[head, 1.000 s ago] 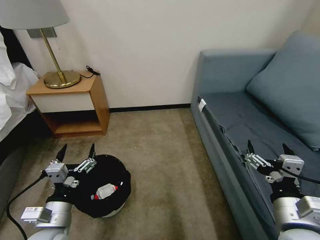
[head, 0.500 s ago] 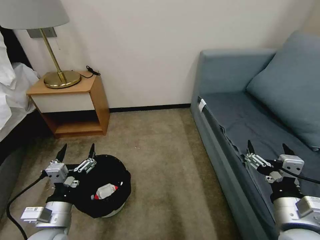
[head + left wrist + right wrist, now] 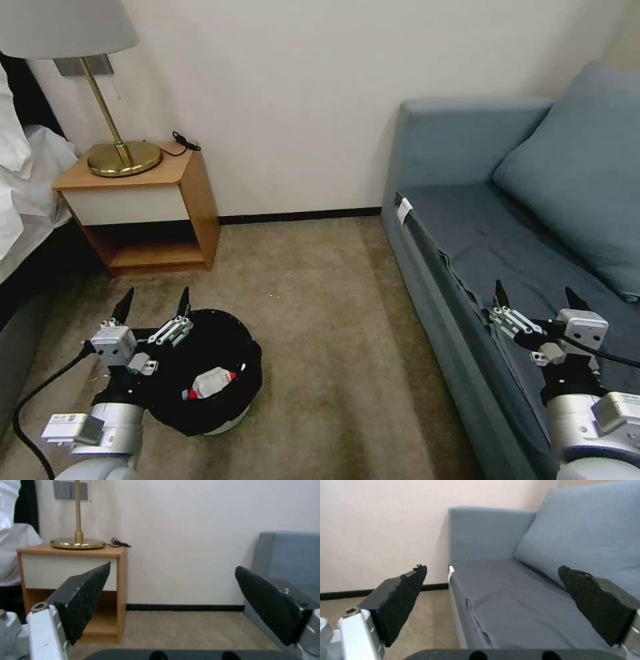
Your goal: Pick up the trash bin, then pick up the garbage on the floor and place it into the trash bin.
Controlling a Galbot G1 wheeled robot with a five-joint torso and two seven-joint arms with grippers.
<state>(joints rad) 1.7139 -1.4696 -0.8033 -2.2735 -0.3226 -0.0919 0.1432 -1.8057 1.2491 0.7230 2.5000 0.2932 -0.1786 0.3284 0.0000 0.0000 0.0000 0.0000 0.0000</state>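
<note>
The left gripper (image 3: 153, 303) hung with fingers apart at the far left rim of the trash bin (image 3: 230, 417), the right gripper (image 3: 537, 297) spread over the sofa (image 3: 467, 227). The low white bin, black-lined, sat on the near-left carpet (image 3: 320, 300), holding a red-and-white packet (image 3: 212, 383).

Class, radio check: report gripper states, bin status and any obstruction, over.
Left gripper open, beside trash bin. Right gripper open over sofa. Bin on carpet, red-and-white packet inside. No obstruction visible.
</note>
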